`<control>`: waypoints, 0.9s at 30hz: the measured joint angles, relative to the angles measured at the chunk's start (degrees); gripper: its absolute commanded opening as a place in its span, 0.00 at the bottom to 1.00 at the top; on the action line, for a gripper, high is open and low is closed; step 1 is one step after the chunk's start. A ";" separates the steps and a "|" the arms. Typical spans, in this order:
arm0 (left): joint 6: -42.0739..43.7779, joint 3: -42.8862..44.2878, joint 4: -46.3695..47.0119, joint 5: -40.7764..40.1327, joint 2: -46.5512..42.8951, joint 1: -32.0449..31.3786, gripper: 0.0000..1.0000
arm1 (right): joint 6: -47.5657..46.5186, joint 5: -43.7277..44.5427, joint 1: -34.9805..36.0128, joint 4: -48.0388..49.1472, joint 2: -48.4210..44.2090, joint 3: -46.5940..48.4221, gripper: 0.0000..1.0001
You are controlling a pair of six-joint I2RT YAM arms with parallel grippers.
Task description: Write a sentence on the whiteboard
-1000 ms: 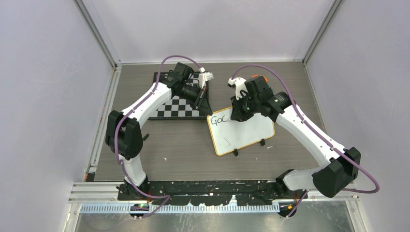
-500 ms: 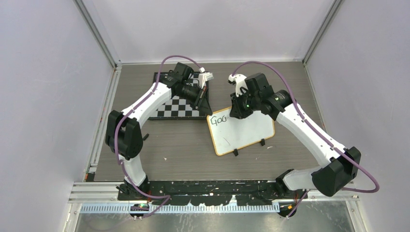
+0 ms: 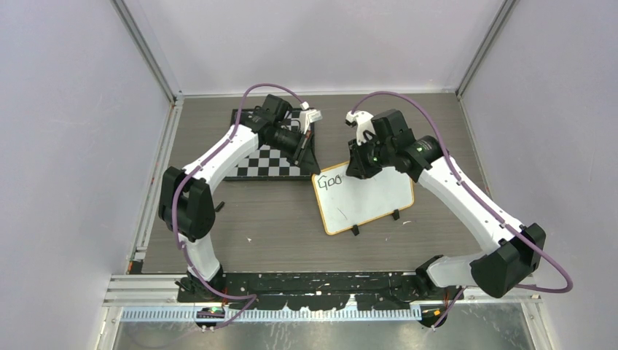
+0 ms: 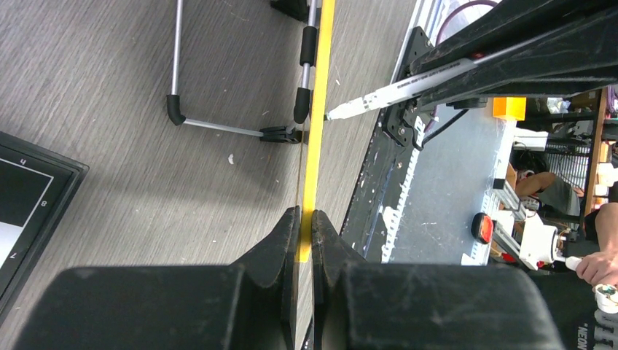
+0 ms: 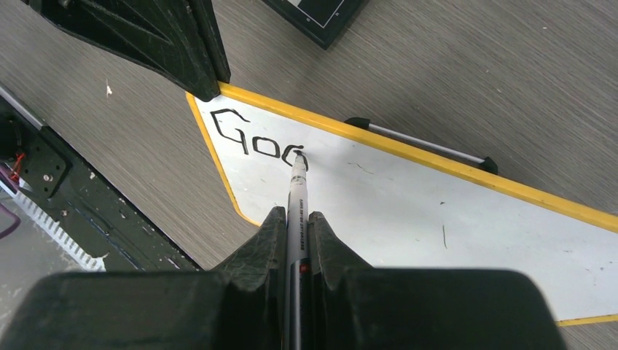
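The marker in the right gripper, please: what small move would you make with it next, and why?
Probably close the second "o", then lift the marker tip and shift it slightly along the line for the next letter. The right gripper holds it with the tip on the whiteboard at the end of "Goo", with bare board beyond, and the left gripper clamps the yellow rim.

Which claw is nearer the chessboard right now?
Left. The left claw grips the whiteboard rim beside the chessboard corner; the right claw holds a marker over the whiteboard, farther off.
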 measured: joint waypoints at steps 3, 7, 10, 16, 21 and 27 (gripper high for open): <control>0.00 -0.02 -0.02 0.02 -0.04 -0.04 0.00 | -0.13 0.02 -0.52 -0.02 -1.14 -0.35 0.00; 0.00 -0.02 -0.02 0.04 -0.04 -0.04 0.00 | -0.28 0.79 -0.72 -0.42 -2.25 -0.90 0.00; -0.02 -0.02 0.00 0.04 -0.04 -0.07 0.00 | -0.44 1.70 -0.72 -0.44 -2.10 -0.92 0.00; 0.00 -0.02 0.09 -0.11 -0.04 -0.04 0.00 | -0.46 3.13 -0.72 -0.42 -1.36 -0.92 0.00; 0.04 -0.02 0.11 -0.15 -0.04 -0.04 0.00 | -0.39 3.02 -0.72 -0.42 -1.01 -0.92 0.00; 0.02 -0.02 0.11 -0.11 -0.04 -0.04 0.00 | -0.37 2.40 -0.70 -0.42 -0.94 -0.90 0.00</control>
